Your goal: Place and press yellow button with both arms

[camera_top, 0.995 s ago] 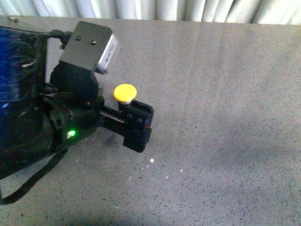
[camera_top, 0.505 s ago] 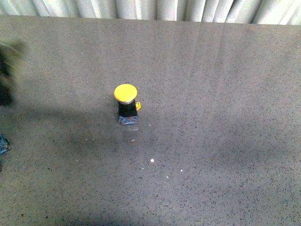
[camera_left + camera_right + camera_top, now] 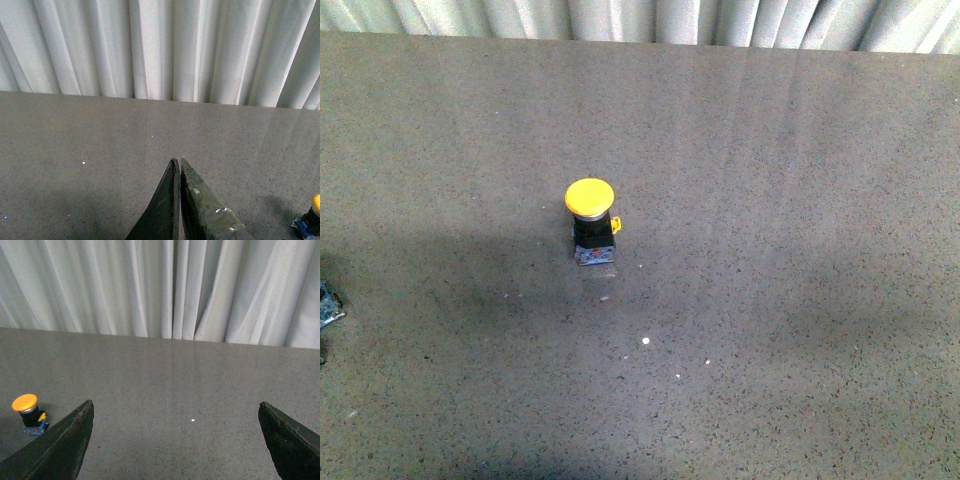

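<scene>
The yellow button (image 3: 590, 198) stands upright and alone on the grey table (image 3: 770, 200), its yellow domed cap on a black body with a small yellow side tab and a bluish base. Neither arm shows in the front view. In the left wrist view my left gripper (image 3: 177, 161) is shut, fingers together with nothing between them, and the yellow button (image 3: 316, 205) peeks in at the frame's edge, well apart from it. In the right wrist view my right gripper (image 3: 175, 406) is wide open and empty, with the yellow button (image 3: 26, 403) standing beyond one finger (image 3: 70, 435).
White pleated curtains (image 3: 640, 18) hang along the table's far edge. A small blue-and-white bit (image 3: 326, 305) pokes in at the front view's left border. A few tiny white specks (image 3: 645, 341) lie on the tabletop in front of the button.
A second ago my left arm's gripper was at the button; it has pulled away to the left and out of the front view. The button stands free in about the same spot.
</scene>
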### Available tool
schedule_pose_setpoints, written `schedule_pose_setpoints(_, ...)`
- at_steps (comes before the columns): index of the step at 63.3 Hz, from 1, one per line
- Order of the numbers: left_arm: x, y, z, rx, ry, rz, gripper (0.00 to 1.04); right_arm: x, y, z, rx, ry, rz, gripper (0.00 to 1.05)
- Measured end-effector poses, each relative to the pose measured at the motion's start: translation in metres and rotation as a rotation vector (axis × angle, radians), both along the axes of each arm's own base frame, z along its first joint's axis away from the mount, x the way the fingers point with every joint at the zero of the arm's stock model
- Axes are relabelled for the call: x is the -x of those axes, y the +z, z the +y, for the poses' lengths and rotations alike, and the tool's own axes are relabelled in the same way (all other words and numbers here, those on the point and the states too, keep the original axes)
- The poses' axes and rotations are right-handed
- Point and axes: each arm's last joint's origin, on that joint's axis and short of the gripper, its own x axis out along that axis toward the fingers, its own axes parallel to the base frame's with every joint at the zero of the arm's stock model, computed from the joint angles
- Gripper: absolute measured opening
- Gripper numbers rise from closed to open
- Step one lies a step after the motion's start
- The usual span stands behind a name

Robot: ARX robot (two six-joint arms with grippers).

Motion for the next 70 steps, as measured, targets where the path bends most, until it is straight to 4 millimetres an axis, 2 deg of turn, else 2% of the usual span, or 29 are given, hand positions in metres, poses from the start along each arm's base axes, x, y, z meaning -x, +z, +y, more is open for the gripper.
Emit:
schedule_pose_setpoints(8, 0.005, 0.002, 0.0, 0.0, 0.0, -0.006, 0.01, 0.0, 0.0, 0.0, 0.002, 0.009, 0.022, 0.96)
schedule_pose_setpoints(14, 0.009, 0.003, 0.0, 0.0, 0.0, -0.01, 0.01, -0.007, 0.006, -0.004, 0.013, 0.084, 0.428, 0.96)
schedule_pose_setpoints(17, 0.011, 0.003, 0.0, 0.0, 0.001, -0.012, 0.01, -0.031, 0.023, -0.011, 0.055, 0.078, 0.524, 0.96)
schedule_pose_setpoints(21, 0.013, 0.003, 0.0, 0.0, 0.001, -0.01, 0.01, -0.064, 0.044, -0.014, 0.128, 0.094, 0.495, 0.96)
schedule_pose_setpoints(29, 0.017, 0.004, 0.0, 0.0, 0.001, -0.014, 0.01, -0.115, 0.057, -0.003, 0.222, 0.148, 0.484, 0.96)
schedule_pose_setpoints(34, 0.019, 0.003, 0.0, 0.0, 0.001, -0.013, 0.01, -0.146, 0.053, 0.017, 0.256, 0.224, 0.511, 0.96)
schedule_pose_setpoints(41, 0.021, 0.003, 0.0, 0.0, 0.001, -0.012, 0.01, -0.186, 0.042, 0.06, 0.303, 0.33, 0.558, 0.96)
schedule_pose_setpoints(47, 0.023, 0.003, 0.0, 0.0, 0.001, -0.013, 0.01, -0.21, 0.032, 0.101, 0.323, 0.408, 0.593, 0.96)
schedule_pose_setpoints(53, 0.024, 0.003, 0.0, 0.0, 0.002, -0.013, 0.01, -0.223, 0.022, 0.133, 0.341, 0.444, 0.622, 0.95)
schedule_pose_setpoints(58, 0.026, 0.003, 0.0, 0.0, 0.001, -0.012, 0.01, -0.232, 0.014, 0.156, 0.348, 0.46, 0.658, 0.79)
schedule_pose_setpoints(70, 0.036, -0.001, 0.0, 0.0, 0.001, 0.001, 0.01, -0.247, 0.008, 0.18, 0.31, 0.46, 0.716, 0.47)
